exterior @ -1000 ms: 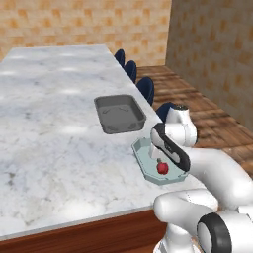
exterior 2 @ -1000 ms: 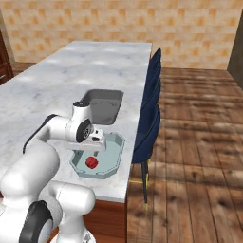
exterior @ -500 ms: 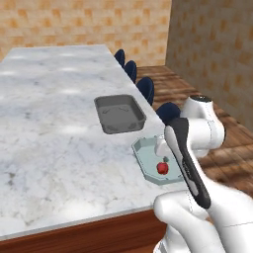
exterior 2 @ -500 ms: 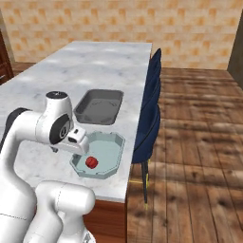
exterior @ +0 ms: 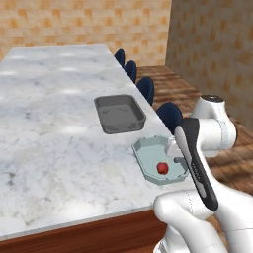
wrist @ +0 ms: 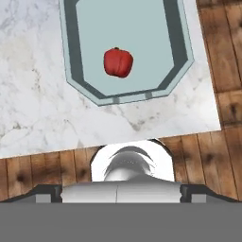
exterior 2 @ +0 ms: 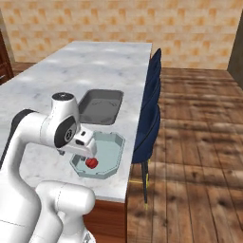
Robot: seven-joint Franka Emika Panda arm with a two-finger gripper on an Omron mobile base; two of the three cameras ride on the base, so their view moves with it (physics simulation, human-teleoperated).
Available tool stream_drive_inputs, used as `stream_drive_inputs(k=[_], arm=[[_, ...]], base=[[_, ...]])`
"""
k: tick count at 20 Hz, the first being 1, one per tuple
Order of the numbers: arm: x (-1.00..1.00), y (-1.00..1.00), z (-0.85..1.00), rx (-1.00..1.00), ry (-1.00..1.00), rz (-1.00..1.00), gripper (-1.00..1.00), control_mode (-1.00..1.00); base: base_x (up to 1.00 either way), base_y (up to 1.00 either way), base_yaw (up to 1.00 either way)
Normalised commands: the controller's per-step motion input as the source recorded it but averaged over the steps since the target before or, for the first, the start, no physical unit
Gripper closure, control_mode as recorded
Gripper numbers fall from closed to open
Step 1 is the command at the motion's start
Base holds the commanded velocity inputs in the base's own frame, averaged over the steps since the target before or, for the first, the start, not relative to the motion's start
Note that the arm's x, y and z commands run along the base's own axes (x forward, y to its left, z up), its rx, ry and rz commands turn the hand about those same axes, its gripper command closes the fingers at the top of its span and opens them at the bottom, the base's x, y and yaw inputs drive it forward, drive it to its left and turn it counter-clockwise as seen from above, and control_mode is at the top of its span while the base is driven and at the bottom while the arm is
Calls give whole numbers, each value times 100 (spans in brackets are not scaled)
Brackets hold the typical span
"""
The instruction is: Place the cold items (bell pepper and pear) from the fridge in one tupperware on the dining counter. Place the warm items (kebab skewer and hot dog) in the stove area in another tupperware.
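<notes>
A red bell pepper [exterior: 162, 168] [exterior 2: 91, 163] [wrist: 117, 62] lies inside a pale teal, eight-sided tupperware [exterior: 143, 149] [exterior 2: 114, 142] [wrist: 71, 61] at the counter's near corner. Just behind it stands a dark grey rectangular tupperware [exterior: 120, 114] [exterior 2: 100, 105] with nothing in it. My gripper [exterior: 174, 148] [exterior 2: 87, 148] hangs above the near edge of the teal tupperware, open and holding nothing, and the hand view looks straight down on the pepper. The pear, kebab skewer and hot dog are out of view.
The marble dining counter [exterior: 49, 123] [exterior 2: 57, 80] stretches away to the left and back. Dark blue chairs [exterior: 170, 114] [exterior 2: 151, 109] line its right edge, close to both tupperwares. Wooden floor [exterior 2: 199, 142] lies beyond them.
My arm has lifted up and back from low over the teal tupperware. The bell pepper stays lying inside it.
</notes>
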Motion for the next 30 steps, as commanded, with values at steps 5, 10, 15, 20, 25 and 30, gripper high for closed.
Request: stream_drive_inputs(k=[5, 10, 15, 20, 25, 30], arm=[[-16, 8, 0, 0, -7, 1, -100, 100], [0, 0, 0, 0, 0, 0, -100, 100], [0, 0, 0, 0, 0, 0, -100, 100], [0, 0, 0, 0, 0, 0, -100, 100], [0, 0, 0, 0, 0, 0, -100, 100], [0, 0, 0, 0, 0, 0, -100, 100]], base=[[-34, 30, 7], [-74, 100, 51], [-6, 97, 66], [31, 100, 41], [55, 100, -14], [46, 100, -17]])
